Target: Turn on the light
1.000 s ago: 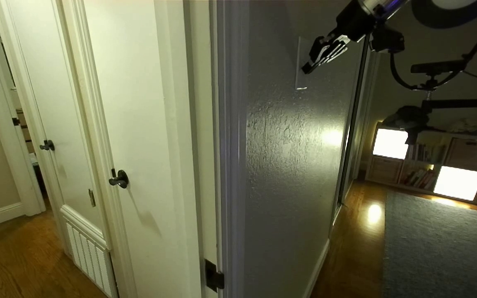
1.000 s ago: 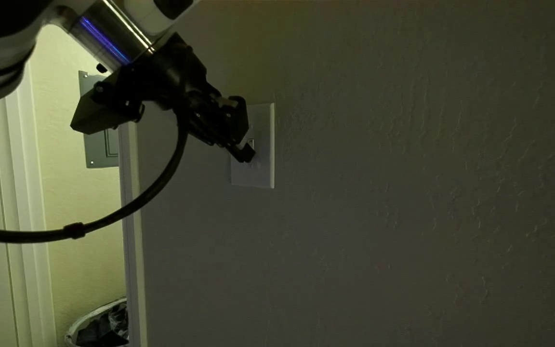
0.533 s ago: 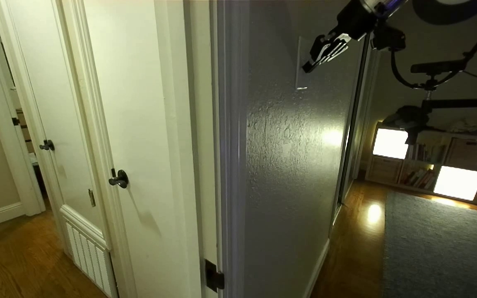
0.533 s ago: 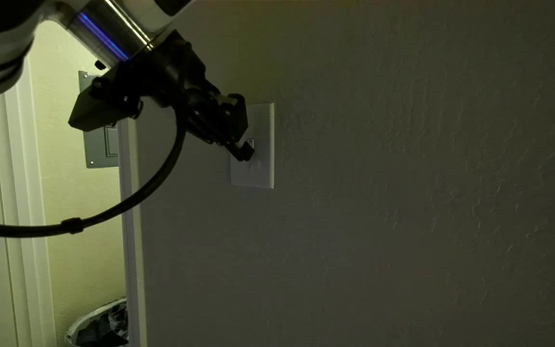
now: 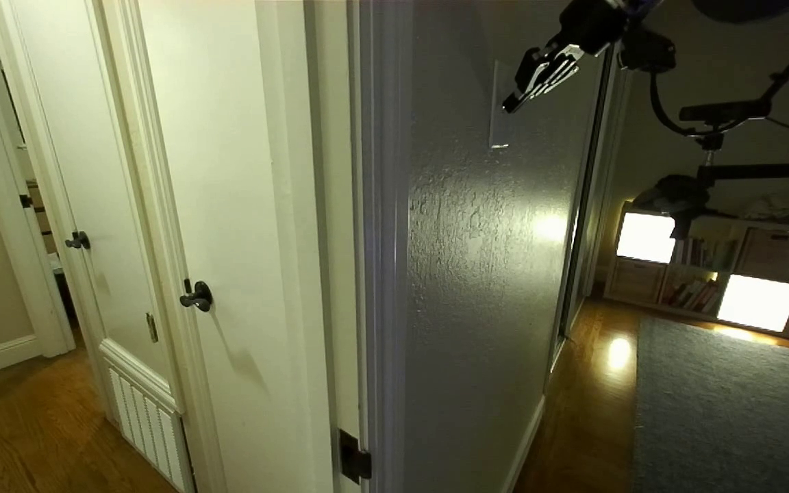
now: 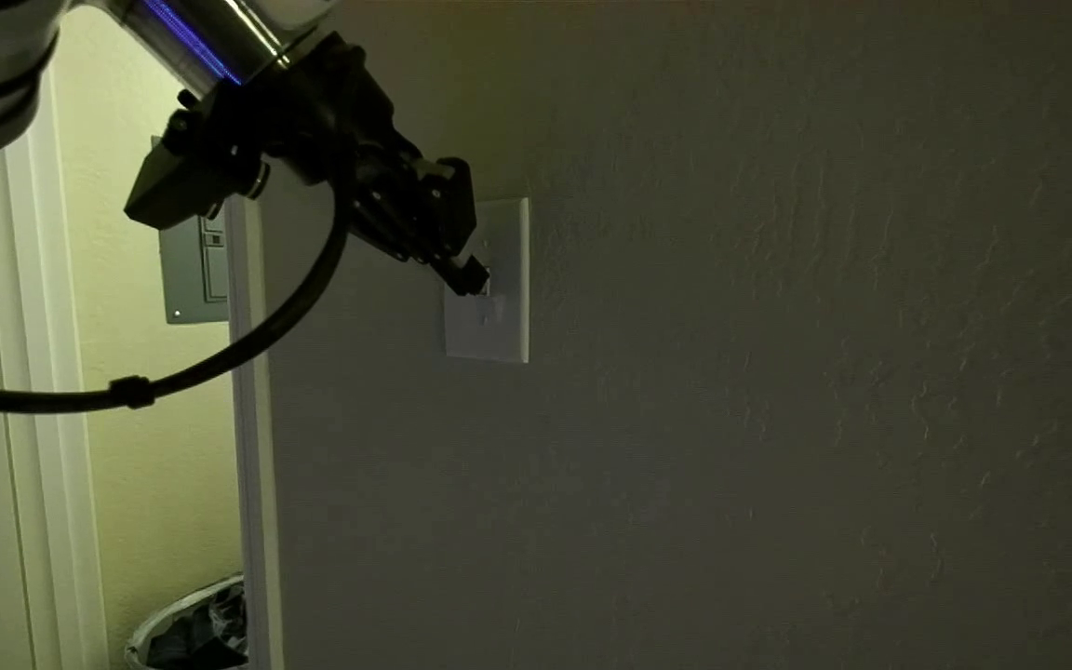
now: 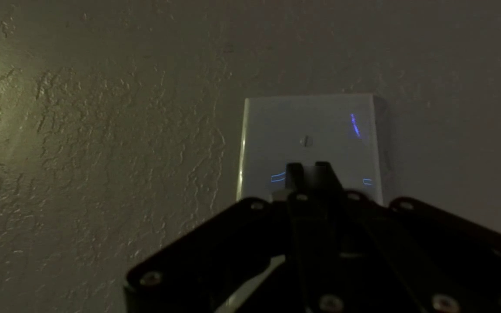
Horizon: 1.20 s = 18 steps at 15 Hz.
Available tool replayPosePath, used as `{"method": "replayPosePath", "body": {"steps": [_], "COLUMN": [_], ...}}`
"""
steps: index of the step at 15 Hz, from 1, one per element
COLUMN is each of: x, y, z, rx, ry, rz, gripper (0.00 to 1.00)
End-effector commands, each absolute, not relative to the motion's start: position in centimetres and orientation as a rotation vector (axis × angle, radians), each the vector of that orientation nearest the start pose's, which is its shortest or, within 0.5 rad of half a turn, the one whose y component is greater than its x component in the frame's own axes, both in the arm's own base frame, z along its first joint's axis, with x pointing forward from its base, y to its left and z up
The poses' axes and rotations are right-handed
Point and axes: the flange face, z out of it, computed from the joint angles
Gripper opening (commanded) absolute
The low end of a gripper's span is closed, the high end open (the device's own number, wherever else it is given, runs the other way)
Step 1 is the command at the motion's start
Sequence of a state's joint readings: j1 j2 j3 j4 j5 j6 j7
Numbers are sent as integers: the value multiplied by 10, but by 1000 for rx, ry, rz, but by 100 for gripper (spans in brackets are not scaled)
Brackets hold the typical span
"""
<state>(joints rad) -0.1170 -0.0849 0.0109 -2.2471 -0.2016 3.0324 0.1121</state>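
The switch [image 6: 506, 326] is on the wall [image 6: 778, 326]; the light itself does not show. The jaws are closed, and their tips [image 6: 471, 276] sit in front of the middle of the switch. They hide most of its lever [image 6: 488, 283], so I can't tell if they touch it. The wall around the switch is dim, so I think the light is not on yet and flipping the lever is the step now. Next I'd want a small push, likely up.
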Motion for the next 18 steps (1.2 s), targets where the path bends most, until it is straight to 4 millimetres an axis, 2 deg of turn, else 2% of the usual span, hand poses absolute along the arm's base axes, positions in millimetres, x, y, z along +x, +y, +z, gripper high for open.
{"method": "replayPosePath", "body": {"steps": [1, 10, 16, 17, 18], "x": [526, 530, 533, 532, 529], "y": [-41, -44, -42, -42, -43], "z": [533, 557, 554, 555, 558], "rx": [-2977, -3053, -3082, -3097, -3116], "ry": [21, -21, -54, -54, -56], "rz": [-1342, -1302, -1223, -1200, -1178], "gripper": [6, 6, 6, 10, 34]}}
